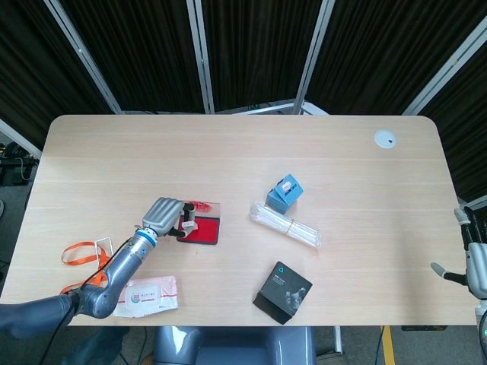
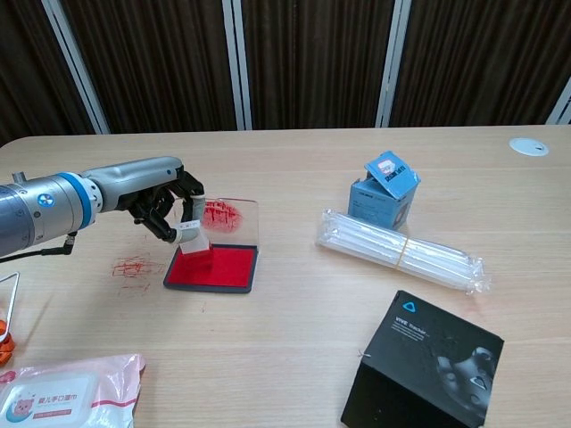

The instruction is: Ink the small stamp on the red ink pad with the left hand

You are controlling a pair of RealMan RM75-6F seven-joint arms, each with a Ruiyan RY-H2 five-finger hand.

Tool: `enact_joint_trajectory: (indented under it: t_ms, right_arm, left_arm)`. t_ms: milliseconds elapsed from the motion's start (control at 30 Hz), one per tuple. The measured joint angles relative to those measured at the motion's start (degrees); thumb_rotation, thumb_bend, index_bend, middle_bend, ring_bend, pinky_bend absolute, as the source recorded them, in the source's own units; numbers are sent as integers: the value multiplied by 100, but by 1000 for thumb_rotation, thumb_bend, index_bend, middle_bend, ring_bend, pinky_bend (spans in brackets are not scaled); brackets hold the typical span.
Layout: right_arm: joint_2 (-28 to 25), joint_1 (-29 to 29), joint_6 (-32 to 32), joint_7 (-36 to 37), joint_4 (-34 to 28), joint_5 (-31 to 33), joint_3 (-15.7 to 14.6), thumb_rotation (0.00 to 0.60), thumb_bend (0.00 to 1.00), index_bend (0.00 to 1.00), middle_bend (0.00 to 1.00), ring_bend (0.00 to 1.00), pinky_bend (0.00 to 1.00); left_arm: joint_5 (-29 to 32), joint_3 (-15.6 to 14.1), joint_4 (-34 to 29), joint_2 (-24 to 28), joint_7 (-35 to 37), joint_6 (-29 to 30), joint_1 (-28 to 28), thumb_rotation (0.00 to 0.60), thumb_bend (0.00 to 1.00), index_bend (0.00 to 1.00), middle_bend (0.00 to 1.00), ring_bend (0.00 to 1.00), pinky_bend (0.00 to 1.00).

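Stamp (image 2: 192, 239) first: the small stamp sits pinched in the left hand (image 2: 165, 203), fingers closed around its pale upper body, its red base down on the near-left part of the red ink pad (image 2: 214, 267). Whether the base presses into the pad or only touches it cannot be told. The pad's clear lid (image 2: 228, 218) stands upright behind it, smeared with red ink. Red scribbled marks (image 2: 134, 267) lie on the table (image 2: 294, 330) just left of the pad. Further left an orange strap (image 1: 76, 252) lies on the wood, and a pink wipes packet (image 2: 67, 392) rests near the front edge. To the right are a blue box (image 2: 385, 188), a clear plastic bundle (image 2: 401, 251) beside it, and a black box (image 2: 428, 361) near the front. The right hand (image 1: 473, 262) shows only at the far right edge of the head view, fingers spread, holding nothing.
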State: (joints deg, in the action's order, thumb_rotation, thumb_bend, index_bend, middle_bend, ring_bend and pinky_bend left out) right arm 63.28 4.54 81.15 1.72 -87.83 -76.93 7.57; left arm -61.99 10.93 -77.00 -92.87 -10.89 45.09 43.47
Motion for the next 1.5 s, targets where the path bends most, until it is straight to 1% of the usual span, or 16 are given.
enact_joint_trajectory:
  t_ms: [400,800,1000,1267,1500]
  right_arm:
    - [18,24,-77,28,58,68,21,600,0,0,0,0,0]
    - [30,35,-109,42,107,106,31,600,0,0,0,0,0]
    - [24,32,-99,58,107,107,39,600,0,0,0,0,0]
    - [11,20,-64,66,82,68,29,600,0,0,0,0,0]
    - [4,10,-35,52,44,32,14,600,0,0,0,0,0]
  left_arm:
    - [213,-53,327,-215,-16,-133,119,600,321,559,547,731,739]
    - [251,-158,668,-435,39,-238,170,600,323,569,550,731,739]
    - [224,-166,722,-479,89,-216,173,600,323,569,549,731,739]
    - [152,-107,456,-283,191,-96,132,600,323,568,549,731,739]
    - [-8,20,-160,246,362,145,42,600,323,568,549,731,739]
